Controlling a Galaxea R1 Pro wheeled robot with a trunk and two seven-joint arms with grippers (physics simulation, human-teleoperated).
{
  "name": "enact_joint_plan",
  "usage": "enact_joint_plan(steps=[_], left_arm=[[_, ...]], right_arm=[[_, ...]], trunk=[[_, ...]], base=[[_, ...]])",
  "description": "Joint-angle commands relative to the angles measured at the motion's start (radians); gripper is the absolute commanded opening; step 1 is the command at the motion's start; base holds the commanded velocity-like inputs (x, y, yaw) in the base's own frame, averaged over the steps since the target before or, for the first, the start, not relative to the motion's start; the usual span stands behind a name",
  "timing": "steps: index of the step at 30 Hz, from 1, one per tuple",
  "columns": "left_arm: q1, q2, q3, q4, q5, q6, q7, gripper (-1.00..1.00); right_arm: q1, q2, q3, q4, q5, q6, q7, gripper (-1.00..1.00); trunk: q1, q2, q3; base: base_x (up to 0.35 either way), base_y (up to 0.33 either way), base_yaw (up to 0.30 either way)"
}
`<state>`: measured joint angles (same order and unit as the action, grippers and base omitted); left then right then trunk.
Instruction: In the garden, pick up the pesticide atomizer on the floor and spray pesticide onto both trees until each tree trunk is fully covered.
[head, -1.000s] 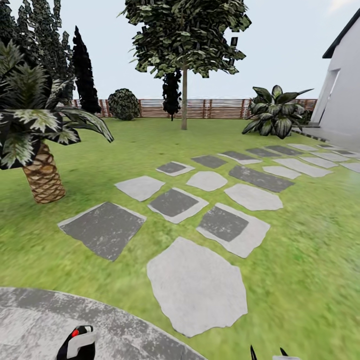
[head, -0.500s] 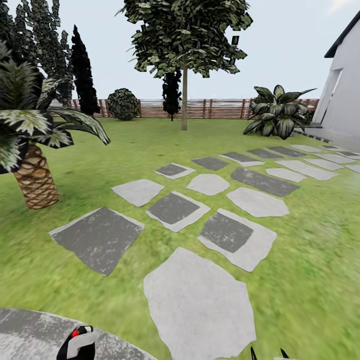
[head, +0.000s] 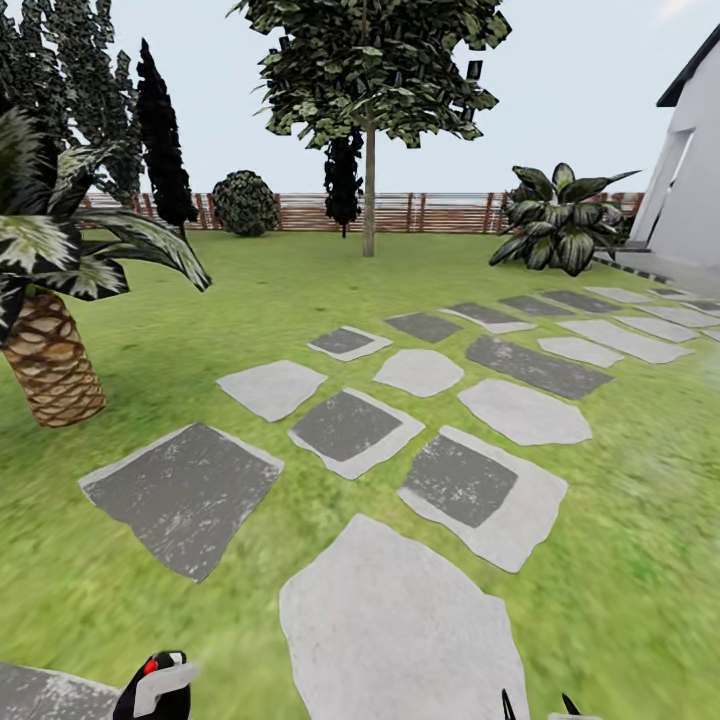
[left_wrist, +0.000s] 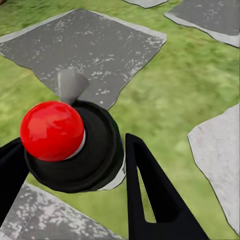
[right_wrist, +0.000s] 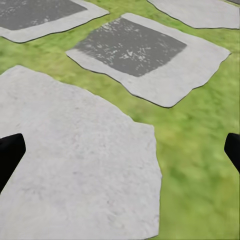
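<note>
The white pesticide atomizer (head: 160, 686) with its red nozzle top (left_wrist: 52, 130) stands upright between the fingers (left_wrist: 150, 195) of my left gripper (left_wrist: 75, 175), low over the lawn. The left gripper is shut on the bottle's body. My right gripper (right_wrist: 120, 152) is open, its two black tips (head: 535, 706) wide apart over a pale stepping slab (right_wrist: 75, 165). One tree with a straight grey-brown trunk (head: 369, 195) and a broad green-white canopy (head: 370, 70) rises far ahead near the wooden fence (head: 440, 212).
Grey stepping slabs (head: 350, 430) run across the grass toward a white house wall (head: 695, 180) at the right. A short scaly palm (head: 50, 370) stands close on the left. Black cypress-like trees (head: 160, 140), a round bush (head: 245, 203) and a broad-leaf plant (head: 560, 220) line the fence.
The whole head view has shifted: slabs and palm have drawn nearer and the round paving at the bottom has nearly slid out. Both grippers keep their places, the atomizer still held.
</note>
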<state>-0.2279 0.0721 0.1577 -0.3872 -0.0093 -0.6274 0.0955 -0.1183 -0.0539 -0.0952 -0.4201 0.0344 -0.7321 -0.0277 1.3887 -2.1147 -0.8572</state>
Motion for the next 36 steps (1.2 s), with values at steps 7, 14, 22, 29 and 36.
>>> enact_joint_plan(steps=[7,14,22,29,36], left_arm=[[-0.001,0.0,0.0,0.001,-0.001,-0.003,0.003,-1.0],[-0.001,0.0,0.0,0.001,-0.001,-0.003,0.003,-1.0],[-0.001,0.0,0.0,0.001,-0.001,-0.003,0.003,-1.0],[-0.001,0.0,0.0,0.001,-0.001,-0.003,0.003,-1.0],[-0.001,0.0,0.0,0.001,-0.001,-0.003,0.003,-1.0]], right_arm=[[-0.001,0.0,-0.001,0.001,0.005,-0.003,-0.003,1.0],[0.0,0.001,-0.001,0.001,0.005,-0.003,-0.003,1.0],[0.0,0.001,0.0,0.0,0.005,-0.003,-0.002,1.0],[0.0,0.001,0.0,0.001,0.005,-0.003,0.0,1.0],[0.0,0.0,0.0,0.015,0.007,-0.003,0.002,1.0]], trunk=[[0.0,0.0,-0.012],[0.0,0.0,-0.023],[0.0,0.0,-0.036],[0.0,0.0,-0.039],[0.0,0.0,-0.039]], base=[[0.339,0.0,0.0],[0.339,0.0,0.0],[0.339,0.0,0.0],[0.339,0.0,0.0],[0.339,0.0,0.0]])
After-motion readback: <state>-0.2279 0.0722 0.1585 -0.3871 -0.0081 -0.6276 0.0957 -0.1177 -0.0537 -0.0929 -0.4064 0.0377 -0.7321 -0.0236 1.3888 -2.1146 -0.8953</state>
